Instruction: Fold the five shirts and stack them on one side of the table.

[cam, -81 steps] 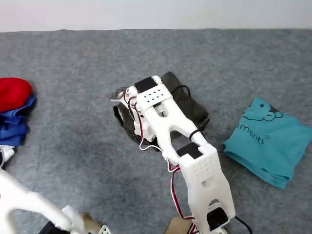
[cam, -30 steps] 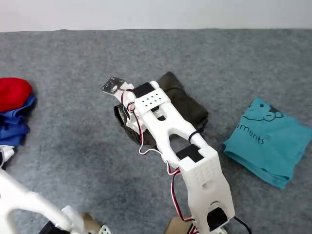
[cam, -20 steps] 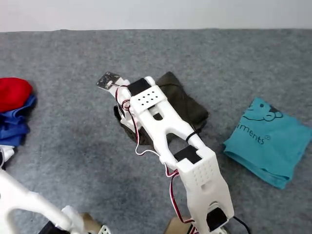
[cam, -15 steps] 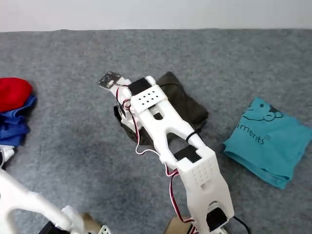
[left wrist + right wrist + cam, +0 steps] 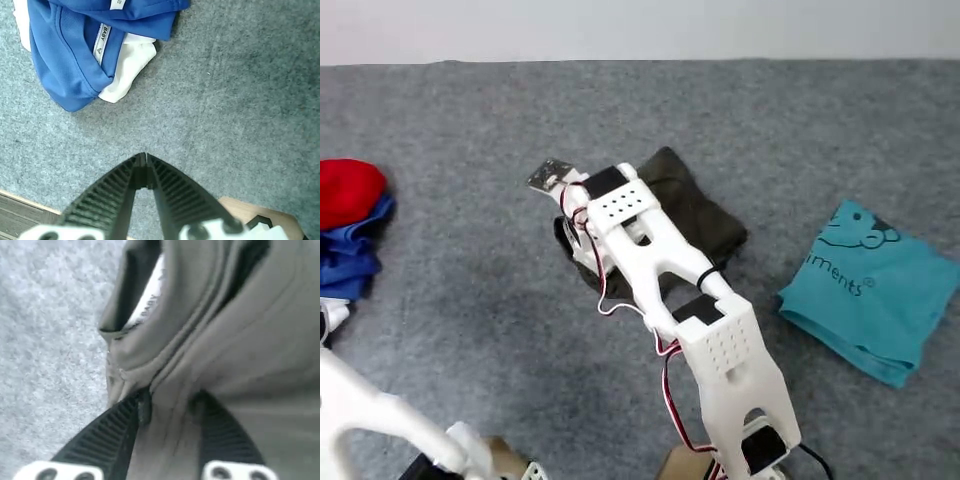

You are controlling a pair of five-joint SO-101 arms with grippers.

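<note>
A dark olive shirt (image 5: 705,215) lies bunched at the table's middle. My right arm (image 5: 620,205) leans over its left part. In the right wrist view my right gripper (image 5: 171,405) is closing on a fold of this olive shirt (image 5: 240,340), with cloth between the black fingers (image 5: 125,425). A folded teal shirt (image 5: 870,285) lies at the right. A red shirt (image 5: 348,190) and a blue shirt (image 5: 350,245) sit heaped at the left edge. My left gripper (image 5: 146,156) is shut and holds nothing, hanging over bare table near the blue shirt (image 5: 65,55) and a white shirt (image 5: 127,65).
The grey felt table (image 5: 470,300) has free room between the left heap and the olive shirt, and along the far side. My left arm (image 5: 360,400) stands at the near left corner. A wooden edge (image 5: 250,210) shows by the left gripper.
My right arm's wrist swung left and away over the olive shirt, uncovering more of its right side, then settled slightly back. The left arm and the other shirts stayed put.
</note>
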